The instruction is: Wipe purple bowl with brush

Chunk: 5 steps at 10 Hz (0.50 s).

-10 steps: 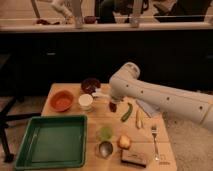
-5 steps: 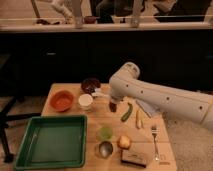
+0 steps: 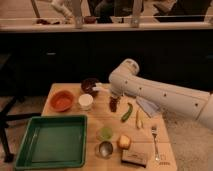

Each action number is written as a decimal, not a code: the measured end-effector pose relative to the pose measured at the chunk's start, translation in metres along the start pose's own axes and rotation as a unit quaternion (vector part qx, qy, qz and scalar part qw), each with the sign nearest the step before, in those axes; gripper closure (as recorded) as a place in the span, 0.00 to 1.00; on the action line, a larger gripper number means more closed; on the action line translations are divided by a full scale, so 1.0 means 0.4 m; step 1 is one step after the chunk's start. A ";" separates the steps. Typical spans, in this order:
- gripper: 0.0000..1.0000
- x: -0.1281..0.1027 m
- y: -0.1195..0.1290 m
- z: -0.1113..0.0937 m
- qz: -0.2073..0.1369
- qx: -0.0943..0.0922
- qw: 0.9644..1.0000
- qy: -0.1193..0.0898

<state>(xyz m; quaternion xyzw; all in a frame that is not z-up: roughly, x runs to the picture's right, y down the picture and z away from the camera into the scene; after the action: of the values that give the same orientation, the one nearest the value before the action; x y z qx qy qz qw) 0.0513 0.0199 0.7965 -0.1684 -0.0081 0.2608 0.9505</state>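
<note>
The purple bowl (image 3: 89,85) stands at the back of the wooden table (image 3: 145,150), behind the white cup. My white arm reaches in from the right, and its end hangs just right of the bowl. My gripper (image 3: 107,90) is shut there on the brush (image 3: 99,88). Only a short white piece of the brush shows, pointing left to the bowl's right rim. The rest of the brush is hidden by the arm's end.
An orange bowl (image 3: 61,100) and a white cup (image 3: 86,101) stand left of the arm. A green tray (image 3: 50,141) fills the front left. A green pepper (image 3: 126,112), green cup (image 3: 105,133), metal cup (image 3: 105,149), dark scrubber (image 3: 134,158) and fork (image 3: 155,140) lie in front.
</note>
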 end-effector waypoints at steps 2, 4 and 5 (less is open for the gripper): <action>1.00 -0.033 -0.024 0.012 -0.008 0.004 1.000 0.002; 1.00 -0.063 -0.022 0.030 -0.017 -0.002 1.000 0.004; 1.00 -0.075 -0.021 0.049 -0.022 -0.007 1.000 0.010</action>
<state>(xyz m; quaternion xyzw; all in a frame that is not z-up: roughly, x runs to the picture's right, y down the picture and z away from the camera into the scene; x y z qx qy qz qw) 0.0275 0.0042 0.8198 -0.1778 -0.0043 0.2376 0.9549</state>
